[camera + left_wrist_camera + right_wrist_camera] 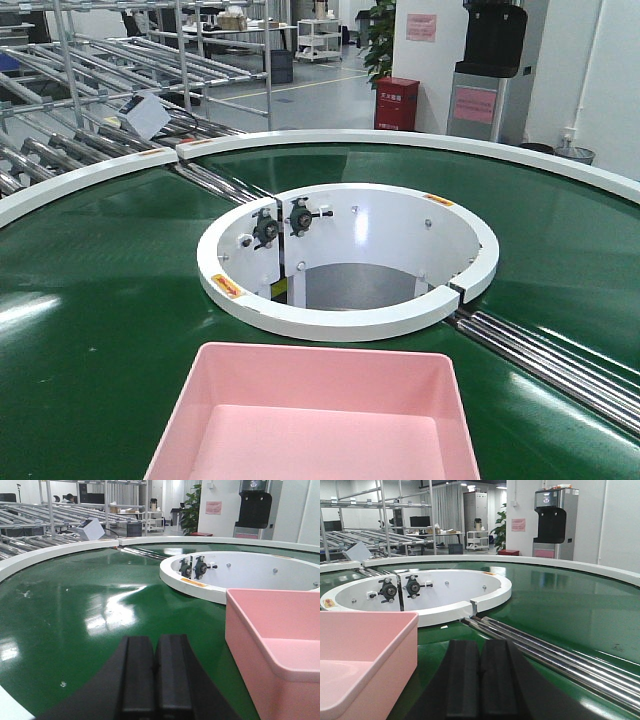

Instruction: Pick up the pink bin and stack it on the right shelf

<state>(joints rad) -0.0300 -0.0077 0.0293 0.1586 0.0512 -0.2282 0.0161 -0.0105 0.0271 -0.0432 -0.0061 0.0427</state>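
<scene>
Factory or warehouse floor: green ring conveyor (90,330), pipe-frame roller racks (60,70)

The pink bin (320,385) loses its near end past the front view's bottom edge, and the wall notice (421,27) is too small to read.

Left fingers (137,675), right fingers (462,680) together (empty)

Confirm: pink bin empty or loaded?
Empty, as far as visible: the pink bin sits upright on the green conveyor, its visible floor bare; near end cropped.
</scene>
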